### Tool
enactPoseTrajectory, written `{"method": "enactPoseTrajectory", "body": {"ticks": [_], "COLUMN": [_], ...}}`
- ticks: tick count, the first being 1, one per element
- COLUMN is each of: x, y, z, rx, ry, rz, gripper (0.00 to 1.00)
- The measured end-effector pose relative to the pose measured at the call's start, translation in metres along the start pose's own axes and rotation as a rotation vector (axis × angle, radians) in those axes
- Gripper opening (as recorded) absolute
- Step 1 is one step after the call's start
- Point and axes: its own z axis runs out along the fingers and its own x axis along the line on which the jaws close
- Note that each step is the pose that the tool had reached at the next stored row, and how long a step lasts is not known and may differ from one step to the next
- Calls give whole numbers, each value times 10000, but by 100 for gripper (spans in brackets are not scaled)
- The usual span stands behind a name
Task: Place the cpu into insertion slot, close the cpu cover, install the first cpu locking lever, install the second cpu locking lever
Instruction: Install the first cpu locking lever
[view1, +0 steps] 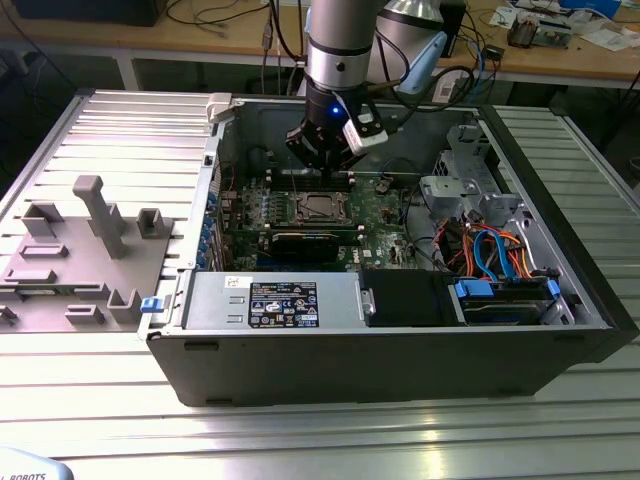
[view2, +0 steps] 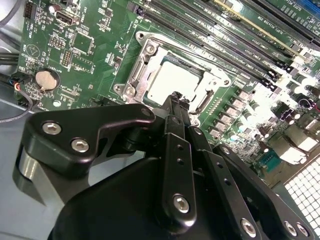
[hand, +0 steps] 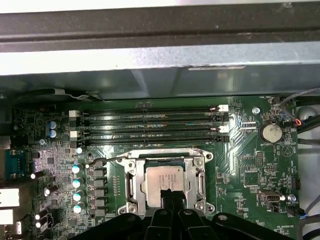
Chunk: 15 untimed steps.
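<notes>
We're in a robotics lab or workshop. An opened grey desktop computer case (view1: 380, 340) sits on a ribbed aluminium worktable (view1: 90, 400). Behind the arm runs a cable-strewn wooden bench (view1: 230, 40).

In both wrist views the black pincer (hand: 172, 195) covers the near edge of the cpu (hand: 167, 181) and of the insertion slot (hand: 131, 186), its body runs off the picture's edge, and in the exterior view the locking levers are too small to tell.

open room above insertion slot (view1: 322, 207), memory slots (hand: 150, 127) and case wall (view1: 225, 165) flanking
</notes>
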Motion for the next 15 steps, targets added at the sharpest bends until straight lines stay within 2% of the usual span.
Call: {"method": "enactPoseTrajectory", "body": {"ticks": [6, 12, 15], "x": [9, 36, 38], "y": [-1, -1, 25], "z": [-1, -7, -7], "rx": [-2, -47, -48], "ry": [-1, -1, -1], "rz": [32, 33, 32], "gripper": [11, 11, 11]}}
